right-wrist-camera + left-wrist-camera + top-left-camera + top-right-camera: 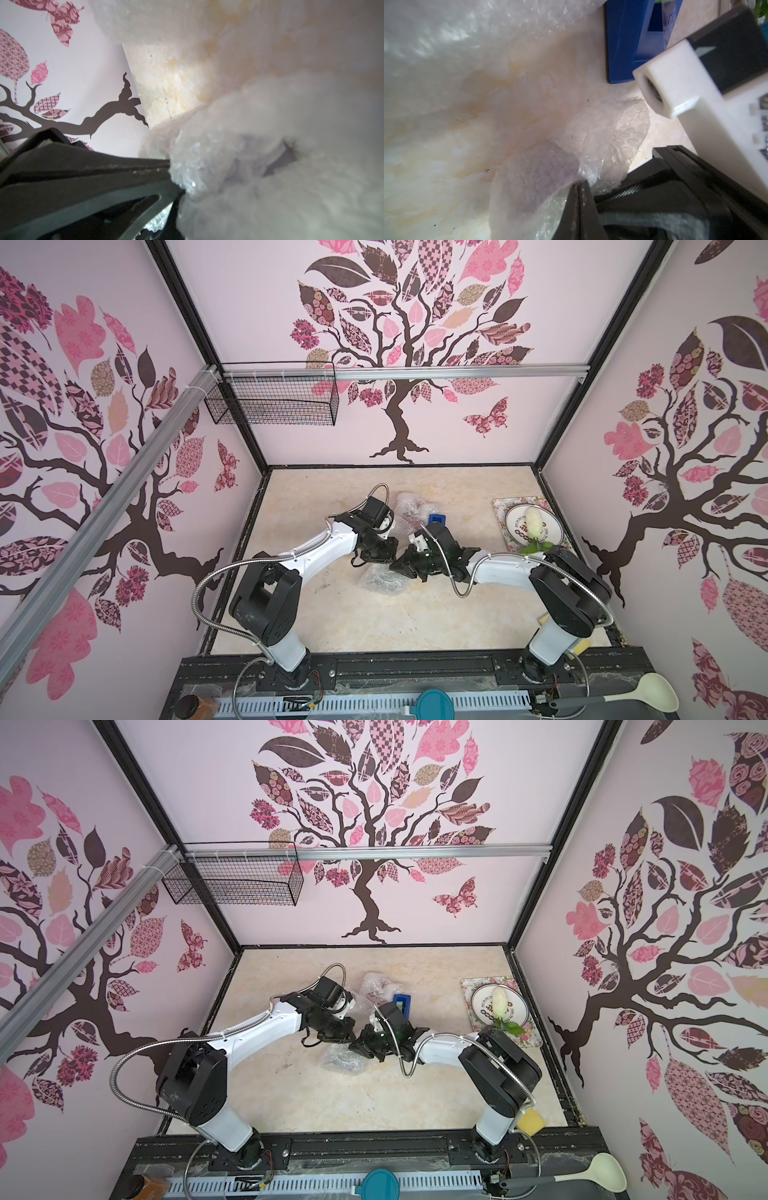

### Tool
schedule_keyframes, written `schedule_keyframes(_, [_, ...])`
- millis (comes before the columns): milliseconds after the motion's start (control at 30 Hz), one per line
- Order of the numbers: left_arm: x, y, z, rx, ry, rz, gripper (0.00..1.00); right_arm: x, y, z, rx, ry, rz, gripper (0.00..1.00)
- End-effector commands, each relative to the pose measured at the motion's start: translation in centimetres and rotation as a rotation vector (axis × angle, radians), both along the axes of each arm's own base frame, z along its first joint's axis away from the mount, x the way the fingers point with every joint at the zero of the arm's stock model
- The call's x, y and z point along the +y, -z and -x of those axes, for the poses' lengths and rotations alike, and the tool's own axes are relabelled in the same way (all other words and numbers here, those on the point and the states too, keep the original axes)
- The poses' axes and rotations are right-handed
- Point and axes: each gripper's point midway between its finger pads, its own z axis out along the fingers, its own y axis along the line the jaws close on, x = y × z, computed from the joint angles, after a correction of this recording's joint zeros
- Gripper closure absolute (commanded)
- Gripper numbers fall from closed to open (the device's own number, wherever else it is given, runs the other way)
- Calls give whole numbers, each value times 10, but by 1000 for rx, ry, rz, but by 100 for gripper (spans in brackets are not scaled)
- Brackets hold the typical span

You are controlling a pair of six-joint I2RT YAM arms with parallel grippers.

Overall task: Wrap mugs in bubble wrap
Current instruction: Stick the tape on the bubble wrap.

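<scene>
Meeting at the centre of the frame in both top views, the left gripper and the right gripper point tip to tip over a bundle of clear, crinkly bubble wrap. It lies on the cream marbled tabletop, just below them in the frame. From this height I cannot tell how their jaws stand. A second bundle of wrap sits above centre, with a blue tape dispenser just to its right, close behind the right arm's wrist. At the right edge of the table a round white plate on a floral tray carries a pale knobbly cob (green leaves at its lower end). A black wire basket hangs on the back wall at upper left.

Left wrist view: the left gripper's jaws are pressed together, their tips buried in a fold of the bubble wrap, pinching it. A pale lavender tint shows in the film right beside the tips. More wrap hangs blurred close to the lens. The blue tape dispenser stands beyond, and the right arm's white camera block crowds in beside it.

Right wrist view: the right gripper's jaws lie almost together with a wad of bubble wrap bunched between their tips. A patch of dim grey shadow shows through a gap in the film, just past them.
</scene>
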Motion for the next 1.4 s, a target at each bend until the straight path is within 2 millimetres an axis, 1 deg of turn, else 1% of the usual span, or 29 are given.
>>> schedule_keyframes(0, [23, 29, 20, 47, -5, -110, 100, 2, -16, -4, -24, -4, 16, 77])
schedule_keyframes(67, [28, 30, 21, 36, -20, -123, 100, 0, -20, -2, -22, -9, 34, 69])
schedule_keyframes(200, [30, 25, 19, 15, -45, -116, 100, -8, -29, 1, -30, -7, 83, 61])
schedule_keyframes(367, [29, 22, 15, 4, -60, -107, 100, -14, -44, 2, -59, -6, 105, 59])
schedule_keyframes(500, [26, 18, 13, -4, -69, -90, 100, -19, -60, 2, -91, -2, 112, 56])
schedule_keyframes(667, [23, 8, 8, -18, -80, -70, 100, -24, -60, 6, -80, 4, 117, 54])
schedule_keyframes(800, [22, 1, 6, -27, -86, -51, 100, -27, -77, 1, -130, 24, 124, 54])
schedule_keyframes(833, [21, 1, 6, -27, -85, -49, 100, -26, -83, 0, -150, 20, 115, 55])
schedule_keyframes(900, [22, 1, 6, -26, -86, -48, 100, -19, -92, 1, -163, -1, 53, 64])
schedule_keyframes(933, [23, 1, 7, -27, -89, -49, 100, -13, -94, 3, -155, -17, 19, 71])
schedule_keyframes(1033, [25, -9, 2, -52, -97, -42, 100, -2, -85, 6, -120, -42, -14, 89])
schedule_keyframes(1067, [26, -14, 0, -62, -103, -41, 100, 1, -84, 6, -118, -42, -28, 93])
schedule_keyframes(1167, [28, -28, -7, -95, -118, -32, 100, 5, -73, 4, -97, -36, -32, 97])
schedule_keyframes(1233, [28, -36, -10, -112, -125, -19, 100, 7, -69, 2, -97, -35, -38, 98])
schedule_keyframes(1367, [28, -40, -11, -124, -131, -11, 100, 14, -60, 2, -80, -64, -36, 100])
